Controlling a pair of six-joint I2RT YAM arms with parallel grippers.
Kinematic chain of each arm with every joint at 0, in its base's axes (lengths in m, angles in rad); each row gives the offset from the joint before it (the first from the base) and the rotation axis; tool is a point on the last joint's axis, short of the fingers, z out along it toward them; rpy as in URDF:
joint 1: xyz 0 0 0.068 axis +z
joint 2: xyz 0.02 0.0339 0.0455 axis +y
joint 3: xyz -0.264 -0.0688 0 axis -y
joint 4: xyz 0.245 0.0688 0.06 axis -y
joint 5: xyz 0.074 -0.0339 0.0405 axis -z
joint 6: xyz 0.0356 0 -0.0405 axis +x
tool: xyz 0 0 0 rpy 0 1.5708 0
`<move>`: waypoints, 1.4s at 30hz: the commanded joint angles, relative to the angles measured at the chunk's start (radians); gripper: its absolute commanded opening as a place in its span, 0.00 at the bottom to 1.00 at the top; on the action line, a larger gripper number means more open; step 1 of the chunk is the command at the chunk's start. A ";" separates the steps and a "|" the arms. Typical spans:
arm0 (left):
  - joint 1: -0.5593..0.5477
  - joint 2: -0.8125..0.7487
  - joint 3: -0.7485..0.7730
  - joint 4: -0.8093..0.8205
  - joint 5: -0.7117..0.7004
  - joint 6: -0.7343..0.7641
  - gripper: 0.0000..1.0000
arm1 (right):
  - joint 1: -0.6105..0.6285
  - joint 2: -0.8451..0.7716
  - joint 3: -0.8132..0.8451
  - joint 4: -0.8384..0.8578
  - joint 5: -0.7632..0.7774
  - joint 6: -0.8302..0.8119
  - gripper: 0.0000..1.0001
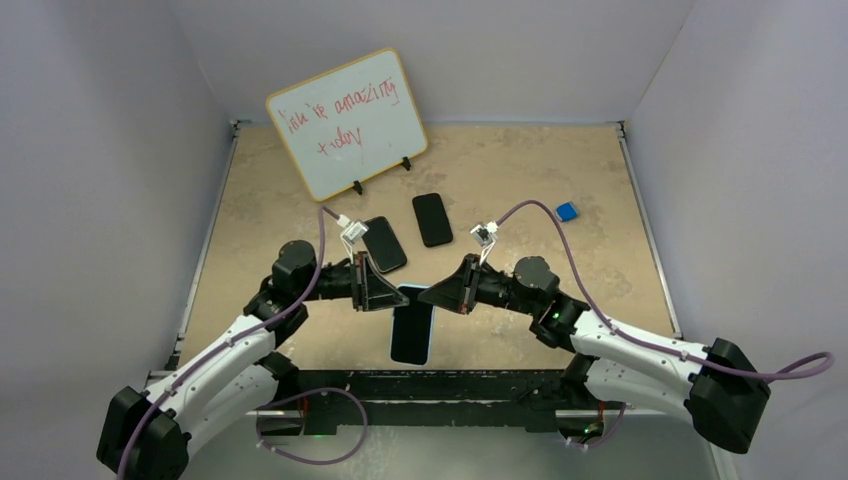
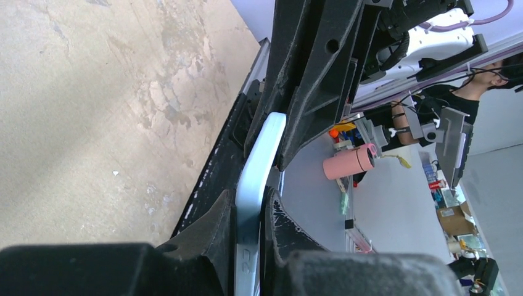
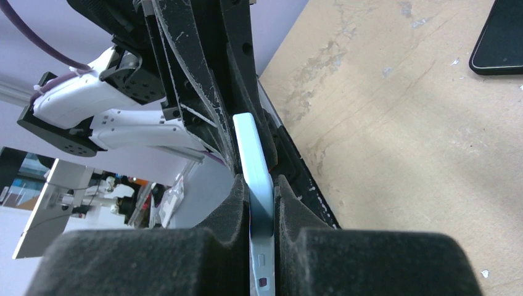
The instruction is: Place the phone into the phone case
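Above the beige table's near edge, the left gripper and right gripper both clamp the black slab phone, apparently already seated in its pale-blue plastic case.

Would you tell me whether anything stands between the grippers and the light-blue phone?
Nothing visible does. The left gripper and the right gripper are both clamped directly on the light-blue phone, one from each side.

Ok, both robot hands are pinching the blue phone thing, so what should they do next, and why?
Probably let go with the left gripper while the right keeps hold, then set the light blue phone down in front of the two black slabs. The left gripper and right gripper both clamp it near the table's front edge, apart from them.
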 commanded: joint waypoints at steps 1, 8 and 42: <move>0.003 -0.007 0.047 -0.066 -0.140 0.097 0.00 | 0.013 -0.014 0.024 0.073 0.007 0.019 0.00; 0.003 0.016 0.111 -0.209 -0.173 0.179 0.37 | 0.008 0.002 0.040 0.037 0.047 0.010 0.00; 0.004 0.012 0.267 -0.594 -0.498 0.383 0.92 | -0.245 0.700 0.313 -0.060 -0.245 -0.114 0.25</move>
